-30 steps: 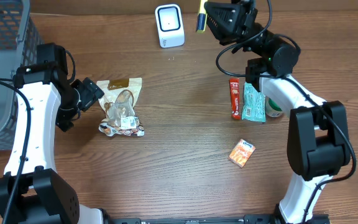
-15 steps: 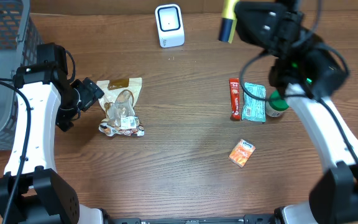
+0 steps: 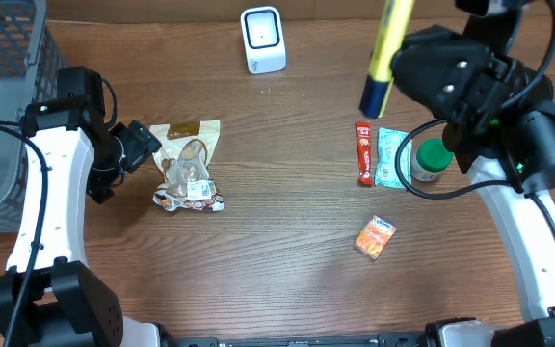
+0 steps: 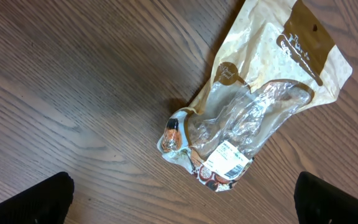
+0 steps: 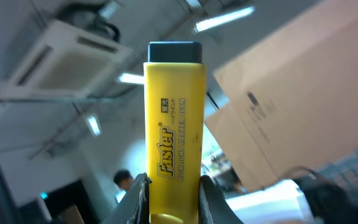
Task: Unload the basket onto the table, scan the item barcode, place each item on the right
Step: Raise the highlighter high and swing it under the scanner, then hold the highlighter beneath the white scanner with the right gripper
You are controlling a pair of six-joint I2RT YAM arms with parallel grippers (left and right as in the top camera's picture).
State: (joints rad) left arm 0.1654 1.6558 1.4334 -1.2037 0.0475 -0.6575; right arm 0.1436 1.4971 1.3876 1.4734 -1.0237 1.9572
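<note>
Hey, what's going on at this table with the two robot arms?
The right claw is shut on a yellow highlighter, held up off the table with its dark end aimed at the ceiling, to the right of the white barcode scanner. The left claw hangs open by a snack pouch without gripping it. A red packet, a teal packet, a green-lidded jar and a small orange box lie on the table.

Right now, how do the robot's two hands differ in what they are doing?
The left gripper is wide open and empty; the right gripper is shut on a yellow highlighter. The left gripper sits by the clear snack bag lying on the table; the right gripper is high up, with the yellow highlighter aimed at the ceiling. Both have two fingers.
</note>
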